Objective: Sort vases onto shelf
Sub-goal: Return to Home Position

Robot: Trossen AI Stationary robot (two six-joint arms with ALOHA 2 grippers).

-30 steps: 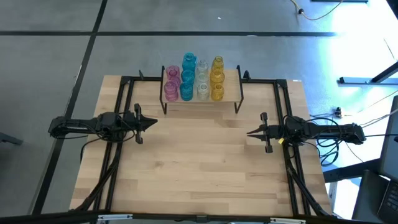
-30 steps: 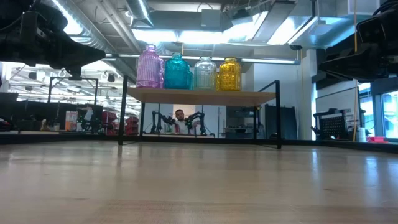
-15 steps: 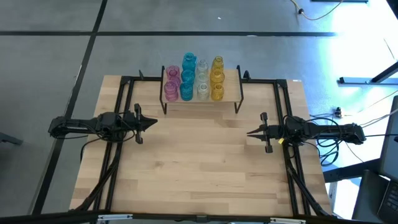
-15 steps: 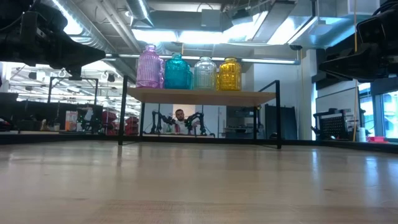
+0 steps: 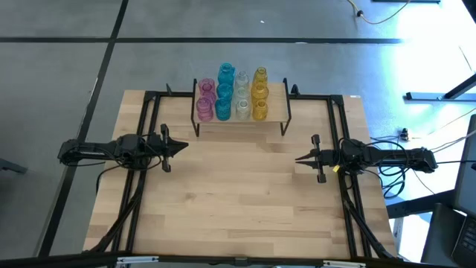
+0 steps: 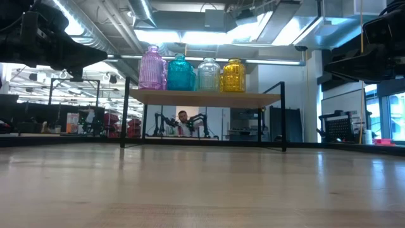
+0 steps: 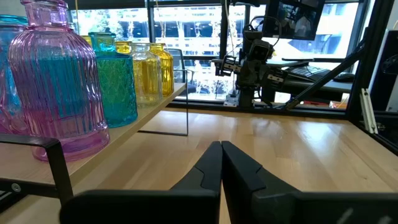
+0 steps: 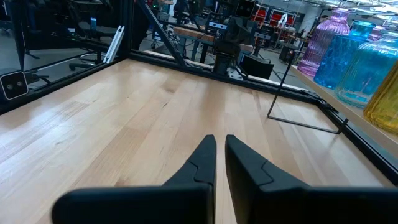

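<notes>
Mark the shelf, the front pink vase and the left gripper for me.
shelf (image 6: 202, 98), low view, front edge of its wooden board.
front pink vase (image 6: 152, 68), low view, its ribbed body.
left gripper (image 5: 184, 146), high view, tips of its closed fingers.

No change registers across the second: both arms hold the same pose over the table, the left gripper (image 5: 183, 147) and right gripper (image 5: 299, 158) with jaws closed and nothing between them, tips pointing toward each other. The vases (image 5: 231, 94) keep their colour-sorted rows on the shelf (image 5: 277, 112), well beyond either set of jaws, none shifted. A person (image 6: 182, 119) seen under the shelf in the low view sits in the same spot.
</notes>
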